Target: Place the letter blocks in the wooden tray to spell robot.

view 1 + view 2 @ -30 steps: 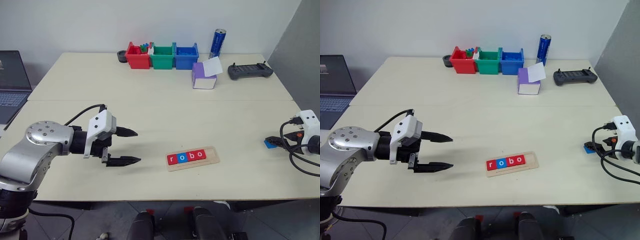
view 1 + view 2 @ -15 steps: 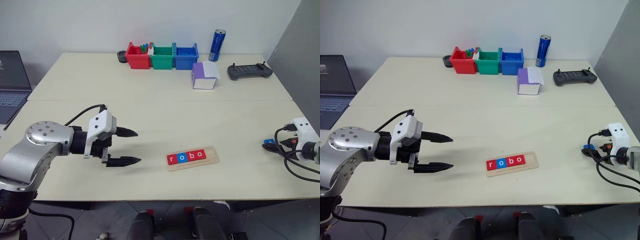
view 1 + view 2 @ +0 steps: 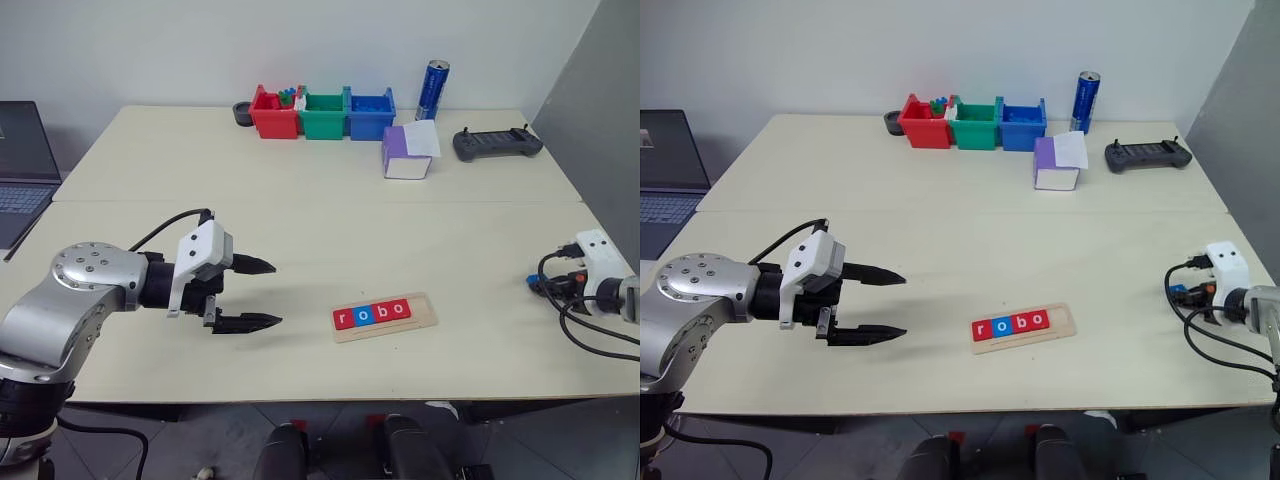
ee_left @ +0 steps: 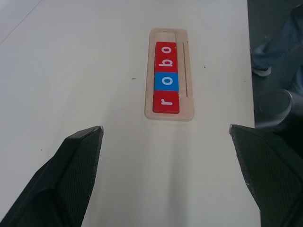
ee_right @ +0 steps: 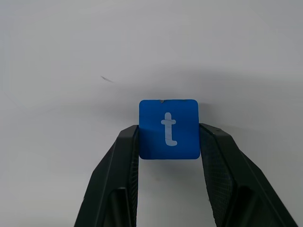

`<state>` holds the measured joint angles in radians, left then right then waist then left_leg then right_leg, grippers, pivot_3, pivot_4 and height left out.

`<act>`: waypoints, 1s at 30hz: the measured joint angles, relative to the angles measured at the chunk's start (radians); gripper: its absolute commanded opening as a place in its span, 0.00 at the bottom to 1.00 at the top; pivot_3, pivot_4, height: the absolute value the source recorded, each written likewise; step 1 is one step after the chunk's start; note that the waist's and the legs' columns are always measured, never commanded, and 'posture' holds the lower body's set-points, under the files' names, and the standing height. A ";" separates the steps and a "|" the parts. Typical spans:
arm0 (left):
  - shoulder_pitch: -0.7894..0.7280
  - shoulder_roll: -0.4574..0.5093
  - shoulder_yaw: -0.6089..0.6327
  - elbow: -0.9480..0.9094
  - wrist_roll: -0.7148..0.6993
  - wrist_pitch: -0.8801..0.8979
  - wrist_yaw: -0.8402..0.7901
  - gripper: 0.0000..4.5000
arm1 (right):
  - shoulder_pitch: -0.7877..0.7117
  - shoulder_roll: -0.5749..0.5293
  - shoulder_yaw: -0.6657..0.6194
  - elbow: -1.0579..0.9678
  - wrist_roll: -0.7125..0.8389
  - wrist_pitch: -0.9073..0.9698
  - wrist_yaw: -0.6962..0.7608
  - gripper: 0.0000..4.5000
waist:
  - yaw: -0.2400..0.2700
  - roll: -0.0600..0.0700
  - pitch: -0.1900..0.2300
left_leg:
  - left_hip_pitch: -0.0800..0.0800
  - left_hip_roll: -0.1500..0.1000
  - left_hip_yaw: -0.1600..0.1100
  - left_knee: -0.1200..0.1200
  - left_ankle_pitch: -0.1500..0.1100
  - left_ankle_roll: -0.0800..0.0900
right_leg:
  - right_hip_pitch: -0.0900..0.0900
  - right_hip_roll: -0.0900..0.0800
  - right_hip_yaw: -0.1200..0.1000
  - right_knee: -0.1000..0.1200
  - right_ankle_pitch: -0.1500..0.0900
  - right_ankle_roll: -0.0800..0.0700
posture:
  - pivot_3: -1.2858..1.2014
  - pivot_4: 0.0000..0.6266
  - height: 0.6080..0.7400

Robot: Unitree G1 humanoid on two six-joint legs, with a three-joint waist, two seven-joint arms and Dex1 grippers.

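Note:
The wooden tray (image 3: 424, 310) lies near the table's front edge, right of centre. In its groove sit a red r (image 3: 345, 319), a blue o (image 3: 364, 315), a red b (image 3: 382, 312) and a red o (image 3: 400, 308), with bare room at the right end. The left wrist view shows the same tray (image 4: 169, 35) and row ahead of my left gripper (image 4: 164, 129). That left gripper (image 3: 275, 293) hovers open and empty, left of the tray. At the table's right edge my right gripper (image 5: 168, 130) is shut on a blue t block (image 5: 168, 128), with a finger pressed against each side.
Red (image 3: 273, 115), green (image 3: 324, 113) and blue (image 3: 371, 113) bins line the back edge, with a blue can (image 3: 434, 90) beside them. A purple-and-white box (image 3: 405, 156) and a black controller (image 3: 497, 143) lie at the back right. A laptop (image 3: 20, 150) sits at the far left.
My right gripper has shifted a little to the left along the table's right edge and closed onto the blue t block. The left arm has stayed still.

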<state>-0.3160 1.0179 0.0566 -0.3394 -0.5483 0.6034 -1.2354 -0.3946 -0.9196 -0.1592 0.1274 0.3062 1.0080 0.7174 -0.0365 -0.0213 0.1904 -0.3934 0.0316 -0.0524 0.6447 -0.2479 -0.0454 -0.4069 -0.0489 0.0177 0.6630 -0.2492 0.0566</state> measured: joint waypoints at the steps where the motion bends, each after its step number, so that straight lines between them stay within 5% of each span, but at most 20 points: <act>1: 0.000 0.000 0.000 0.000 0.000 0.000 0.000 1.00 | -0.016 0.012 0.009 -0.040 0.011 0.024 -0.002 0.33 | -0.002 0.000 0.000 | 0.000 0.000 0.000 0.000 0.000 0.000 | 0.000 0.000 0.000 0.000 0.000 0.000 | 0.52 0.24 1.00; 15: 0.002 0.002 0.001 0.003 0.000 0.000 -0.002 1.00 | -0.224 0.353 0.062 -0.311 0.025 0.532 -0.298 0.33 | 0.008 0.000 0.000 | -0.006 0.000 -0.002 0.000 0.000 0.000 | -0.004 0.000 -0.002 -0.001 0.002 -0.005 | 0.52 0.24 1.00; 28: 0.003 0.002 0.000 0.004 0.001 -0.004 -0.008 1.00 | -0.214 0.365 0.068 -0.319 0.004 0.582 -0.383 0.33 | 0.004 0.000 0.000 | -0.005 0.000 -0.002 0.000 0.000 0.000 | -0.004 0.000 -0.001 0.000 0.002 -0.005 | 0.52 0.24 1.00; 30: 0.003 0.002 0.000 0.004 0.001 -0.004 -0.011 1.00 | -0.212 0.349 0.087 -0.320 0.004 0.571 -0.381 0.49 | 0.004 0.000 0.000 | -0.005 0.000 -0.002 0.000 0.000 0.000 | -0.004 0.000 -0.001 0.000 0.002 -0.005 | 0.52 0.24 1.00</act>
<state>-0.3132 1.0199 0.0571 -0.3352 -0.5471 0.5997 -1.2464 -0.6069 -0.5706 -0.0719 -0.1929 0.3104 1.5789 0.3365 -0.0328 -0.0212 0.1904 -0.3988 0.0313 -0.0542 0.6444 -0.2480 -0.0452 -0.4113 -0.0490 0.0162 0.6629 -0.2469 0.0513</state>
